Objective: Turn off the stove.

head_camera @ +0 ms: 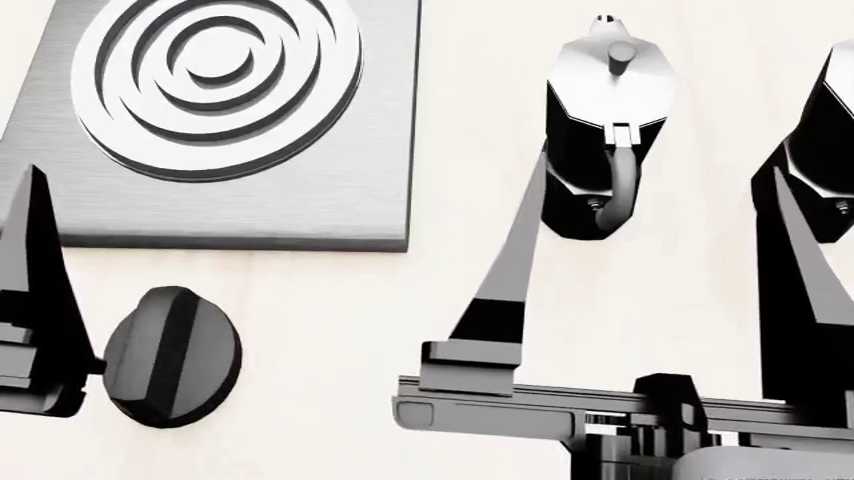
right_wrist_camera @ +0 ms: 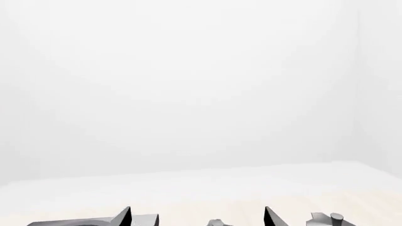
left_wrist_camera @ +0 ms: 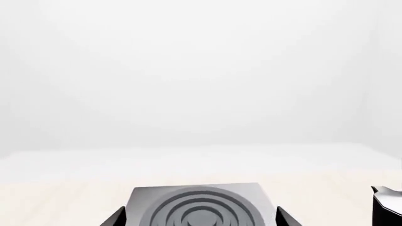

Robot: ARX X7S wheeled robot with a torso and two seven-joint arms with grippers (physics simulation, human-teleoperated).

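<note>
The left gripper (left_wrist_camera: 199, 217) hangs with fingers spread, empty, one finger (head_camera: 38, 290) just beside the knob (head_camera: 172, 356). The stove (head_camera: 234, 120) lies beyond. The right gripper (head_camera: 654, 210) gapes wide near two moka pots (head_camera: 601, 120), holding nothing.

The head view looks steeply down from close above the worktop (head_camera: 400, 330), taking in the stove (head_camera: 214, 130) and, to its right, a moka pot (head_camera: 601, 130). The left wrist view sits low, just before the stove (left_wrist_camera: 196, 207), facing level across it toward a pale wall. The right wrist view is equally low and level, catching only the stove's (right_wrist_camera: 94, 221) far part and the tops of the moka pots. All three views share the stove.
</note>
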